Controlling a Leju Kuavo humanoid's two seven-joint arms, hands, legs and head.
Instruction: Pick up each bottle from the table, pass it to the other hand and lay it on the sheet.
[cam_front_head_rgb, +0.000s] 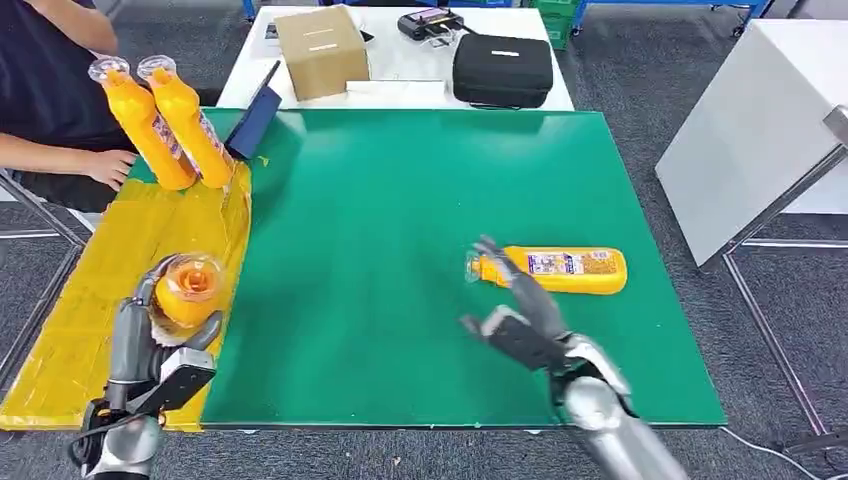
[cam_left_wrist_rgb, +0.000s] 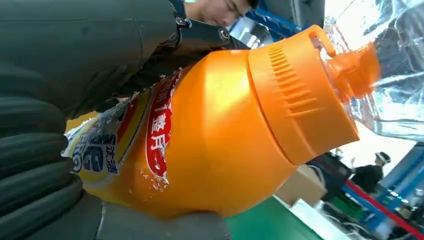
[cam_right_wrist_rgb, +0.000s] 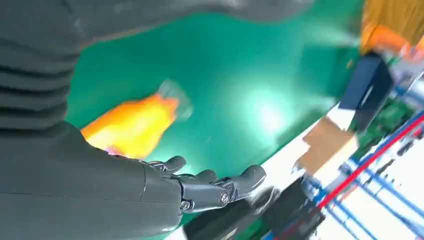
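4 orange bottles: 1 gripped by the left hand over the yellow sheet, 2 upright at its far end, 1 lying on the green mat beside the right hand, fingers spread, empty. Label text is partly legible.

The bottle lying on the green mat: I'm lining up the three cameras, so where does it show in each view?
Head view: the lying bottle is right of centre on the green mat, just beyond the open right hand.
Left wrist view: not in it; that is the bottle the left hand holds.
Right wrist view: an orange blur beside the right hand.
Shared landmark: the green mat.
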